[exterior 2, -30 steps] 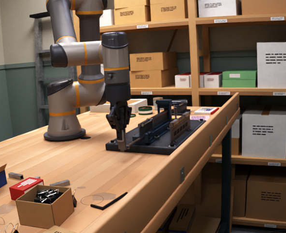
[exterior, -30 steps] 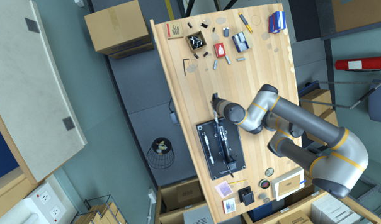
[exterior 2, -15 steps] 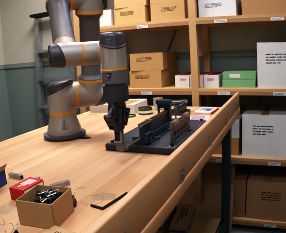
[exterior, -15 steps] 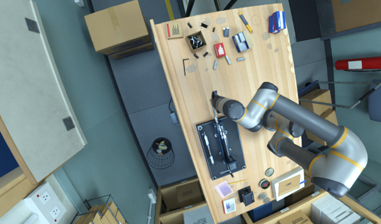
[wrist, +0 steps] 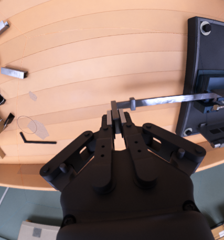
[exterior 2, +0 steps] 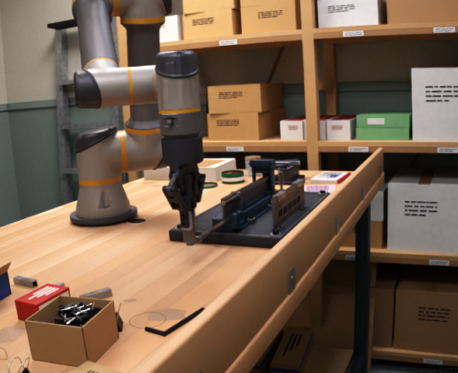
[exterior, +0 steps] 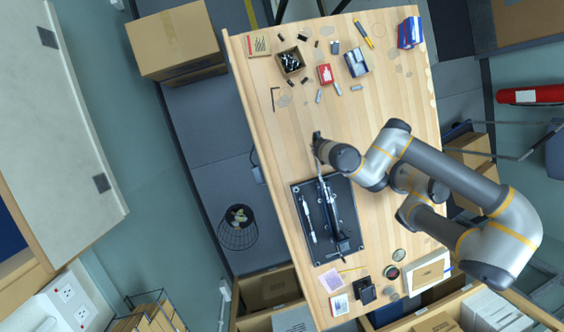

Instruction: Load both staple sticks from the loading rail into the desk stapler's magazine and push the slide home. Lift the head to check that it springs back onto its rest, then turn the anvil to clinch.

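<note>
My gripper is closed around the end tab of the stapler's magazine slide, low over the bench just off the near end of the dark base plate. The slide is a thin metal strip drawn out of the desk stapler well past the plate's edge. The loading rail stands on the plate beside the stapler, with a pale stick lying along it.
The arm's base stands to the left of the plate. The near bench end holds an open box of binder clips, a red box, loose staple sticks and a black hex key. The bench's raised lip runs along the right.
</note>
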{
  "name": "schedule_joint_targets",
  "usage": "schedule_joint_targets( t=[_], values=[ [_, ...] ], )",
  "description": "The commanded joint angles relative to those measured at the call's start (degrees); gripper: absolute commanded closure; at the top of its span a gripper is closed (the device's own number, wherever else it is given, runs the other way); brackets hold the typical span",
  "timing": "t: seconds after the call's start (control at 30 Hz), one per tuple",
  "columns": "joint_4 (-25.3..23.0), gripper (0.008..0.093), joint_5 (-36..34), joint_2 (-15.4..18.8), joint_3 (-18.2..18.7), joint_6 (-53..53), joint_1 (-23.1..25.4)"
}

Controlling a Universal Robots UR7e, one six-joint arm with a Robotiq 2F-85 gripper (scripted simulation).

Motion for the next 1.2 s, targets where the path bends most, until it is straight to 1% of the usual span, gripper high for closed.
schedule_joint_targets(
  t=[0.0,1.17],
  values=[
    [-0.4,0.0934,-0.4,0.0,-0.3,-0.1,-0.2],
    [0.3,0.0934,-0.4,2.0,-2.9,-2.1,-2.2]
  ],
)
